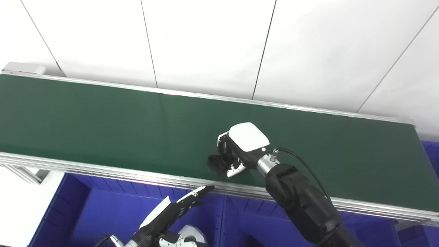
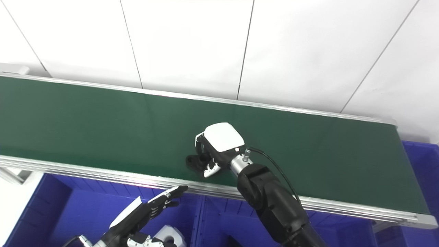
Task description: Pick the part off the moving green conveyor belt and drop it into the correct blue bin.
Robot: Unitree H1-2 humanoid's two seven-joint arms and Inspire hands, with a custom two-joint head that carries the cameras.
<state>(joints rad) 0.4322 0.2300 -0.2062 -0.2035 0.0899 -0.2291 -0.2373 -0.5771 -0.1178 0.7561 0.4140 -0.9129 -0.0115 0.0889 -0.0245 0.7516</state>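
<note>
A black part [image 1: 215,162] lies on the green conveyor belt [image 1: 103,120], near its front rail. My right hand [image 1: 236,151], with a white back, reaches over the belt, and its fingers curl down around the part; it also shows in the right eye view [image 2: 212,151]. The part's left end sticks out from under the fingers [image 2: 192,162]. My left hand [image 1: 175,207] is open with flat, straight fingers, below the belt's front rail and above a blue bin [image 1: 99,209].
Blue bins stand side by side under the belt's front rail, with a divider [image 1: 223,219] between them. Another blue bin [image 1: 431,154] shows past the belt's right end. A white rounded piece [image 1: 188,236] sits below my left hand. White wall panels lie behind.
</note>
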